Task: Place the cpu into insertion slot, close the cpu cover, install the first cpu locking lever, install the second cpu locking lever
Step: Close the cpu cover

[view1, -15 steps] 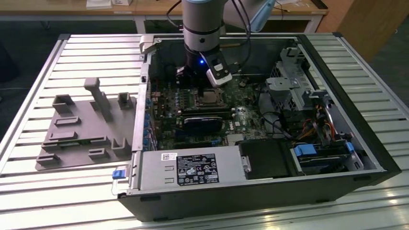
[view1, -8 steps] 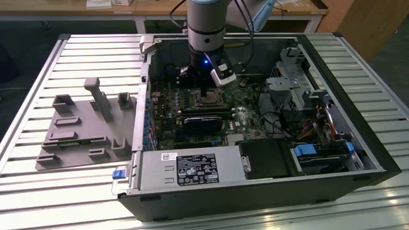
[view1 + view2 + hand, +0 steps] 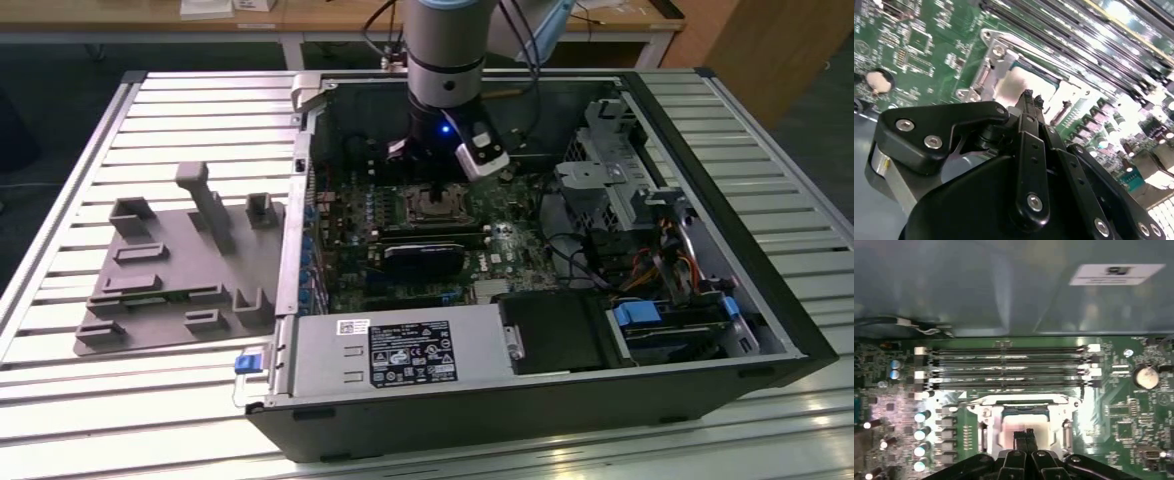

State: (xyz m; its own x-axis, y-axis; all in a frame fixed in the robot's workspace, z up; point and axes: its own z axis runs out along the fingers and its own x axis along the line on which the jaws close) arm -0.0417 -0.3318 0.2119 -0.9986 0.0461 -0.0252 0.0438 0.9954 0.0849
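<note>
The grey arm (image 3: 447, 40) stands straight up and down in the exterior view. Its black wrist (image 3: 430, 145) faces downward with a small blue light (image 3: 442, 128) glowing on it. Under the wrist the gripper (image 3: 434, 185) hangs tip-down. In both wrist views its black linkages spread out from the body and narrow to two slim fingertips (image 3: 1021, 439) that lie pressed side by side, nothing visible between them.

Above the insertion slot (image 3: 435, 205) the open case (image 3: 534, 425) leaves room from overhead, and the end effector (image 3: 1026, 433) hangs there, fingers pressed together. Memory slots (image 3: 1009, 367) stand between it and a case wall, with a black card (image 3: 424, 258) on its near side. The drive cage (image 3: 617, 165) and cables (image 3: 587, 262) crowd the exterior view's right.
</note>
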